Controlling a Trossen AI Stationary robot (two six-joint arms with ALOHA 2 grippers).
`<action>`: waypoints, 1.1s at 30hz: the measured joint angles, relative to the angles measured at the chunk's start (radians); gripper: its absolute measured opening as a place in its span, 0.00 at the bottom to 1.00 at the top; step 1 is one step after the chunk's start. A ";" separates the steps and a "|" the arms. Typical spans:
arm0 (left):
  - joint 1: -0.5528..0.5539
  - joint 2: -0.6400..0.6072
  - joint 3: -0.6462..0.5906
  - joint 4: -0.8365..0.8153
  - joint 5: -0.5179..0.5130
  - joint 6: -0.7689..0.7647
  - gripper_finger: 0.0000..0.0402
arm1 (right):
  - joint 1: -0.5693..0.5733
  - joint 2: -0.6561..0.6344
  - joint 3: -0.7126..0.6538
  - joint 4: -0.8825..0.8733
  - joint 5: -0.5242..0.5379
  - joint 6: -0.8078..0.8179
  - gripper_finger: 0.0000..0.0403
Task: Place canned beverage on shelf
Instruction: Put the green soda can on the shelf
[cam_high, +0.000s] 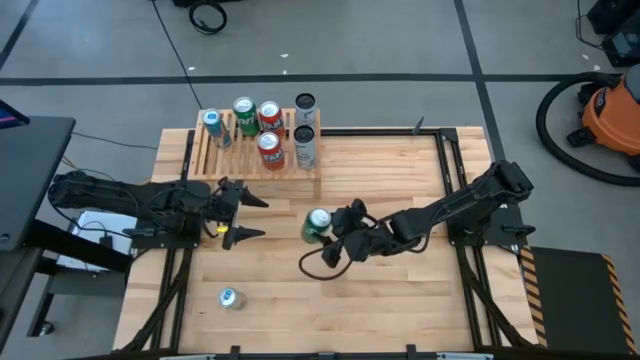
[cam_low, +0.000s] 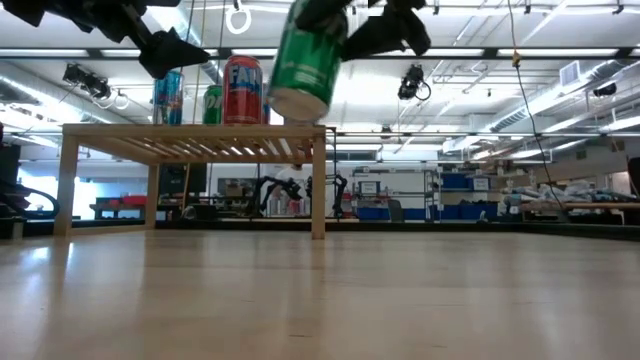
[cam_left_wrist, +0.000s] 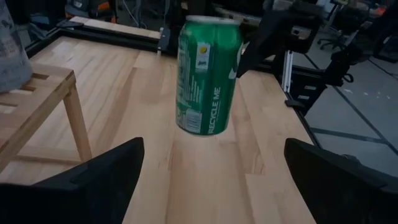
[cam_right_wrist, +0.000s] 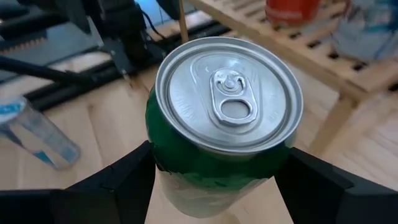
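1. Right gripper (cam_high: 335, 232) has its jaws closed around the green can (cam_high: 317, 224), gripping the body. The can hangs clear of the table (cam_high: 400, 290), mid-table, just off the shelf's right near corner.
2. The low view shows the green can (cam_low: 305, 55) tilted, base swung out, at or above deck height of the shelf (cam_low: 195, 140).
3. Left gripper (cam_high: 242, 217) is wide open and empty, left of the can, beside the shelf's near edge. It is moving, close to the carry path.
4. Shelf (cam_high: 255, 160) already holds a blue can (cam_high: 212, 122), a second green can (cam_high: 244, 112), two red cans (cam_high: 269, 135) and two dark/silver cans (cam_high: 305, 130), clustered centre to right. Free slats look to be on the near left.
5. To do this well, I'd level the can upright before descent, approach from above rather than sideways, and pick a gap well clear of neighbours.
6. Set the base flat across the slats, not on an edge, then release.
7. Risk: a tilted release tips it into the red cans.
8. Another can (cam_high: 229, 297) lies near-left on the table, untouched.
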 joint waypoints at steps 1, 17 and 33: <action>0.000 0.010 0.000 0.011 0.000 -0.009 0.98 | -0.005 0.000 0.000 0.021 -0.004 -0.015 0.72; -0.002 0.282 0.000 0.270 0.012 -0.102 0.98 | -0.032 0.000 0.000 0.195 -0.069 -0.129 0.72; -0.001 0.480 -0.001 0.601 0.111 -0.002 0.98 | -0.058 0.000 0.000 0.209 -0.137 -0.136 0.72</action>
